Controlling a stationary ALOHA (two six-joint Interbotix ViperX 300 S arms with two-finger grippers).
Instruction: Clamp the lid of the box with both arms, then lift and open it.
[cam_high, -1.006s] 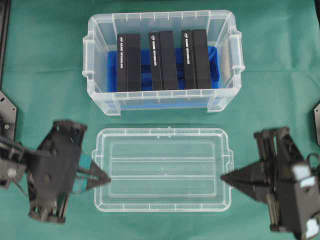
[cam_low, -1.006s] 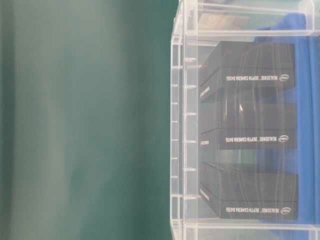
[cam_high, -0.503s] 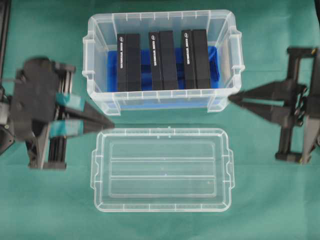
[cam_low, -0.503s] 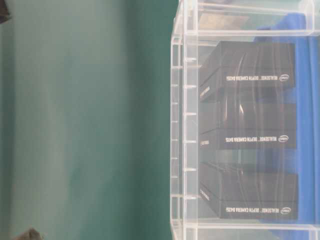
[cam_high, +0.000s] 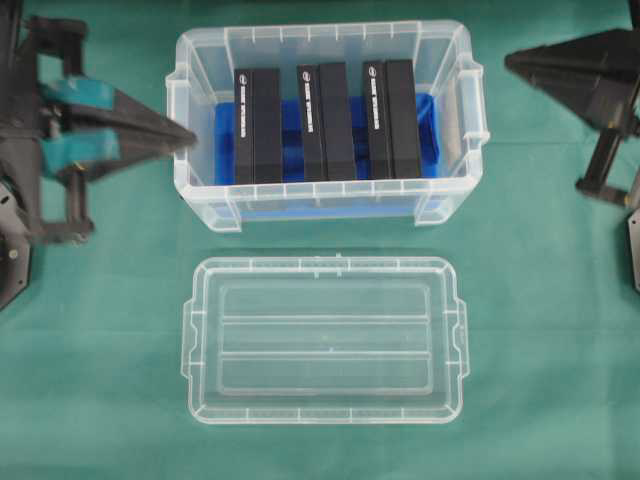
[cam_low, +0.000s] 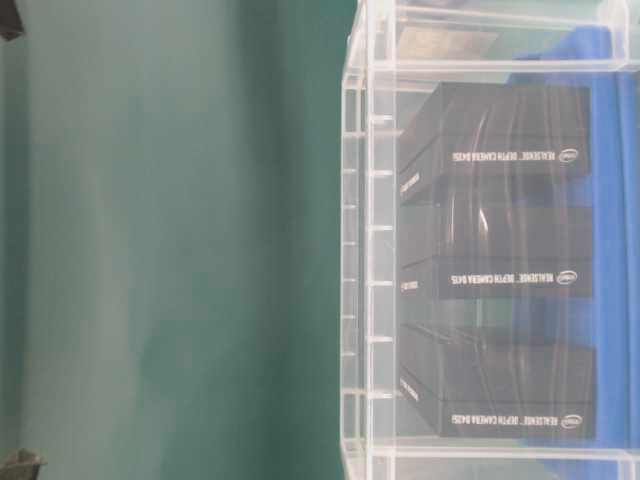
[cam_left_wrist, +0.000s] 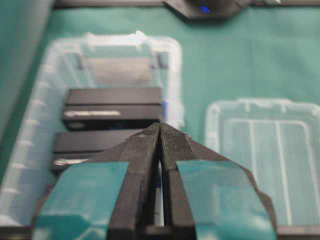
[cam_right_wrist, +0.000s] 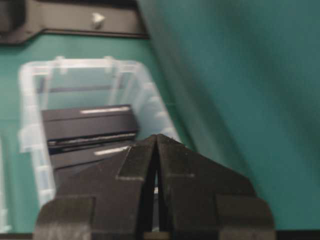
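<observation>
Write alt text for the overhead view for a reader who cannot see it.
An open clear plastic box holding three black blocks on a blue insert sits on a green cloth, its clear lid lying flat just in front. The left gripper, shut, points at the box's left end; the right gripper, shut, sits off its right end.

A green cloth (cam_high: 110, 350) covers the whole counter (cam_high: 560, 400), lying mostly flat with soft creases and faint folds running across it. The light is even and diffuse, giving only pale shadows. In the table-level view the same cloth (cam_low: 170, 240) fills the left half as a smooth teal field with broad lighter and darker bands. At the far edge in the left wrist view a dark bar (cam_left_wrist: 115, 4) runs along the cloth's border, with a small blue light (cam_left_wrist: 204, 8) glowing on a black fixture there.
</observation>
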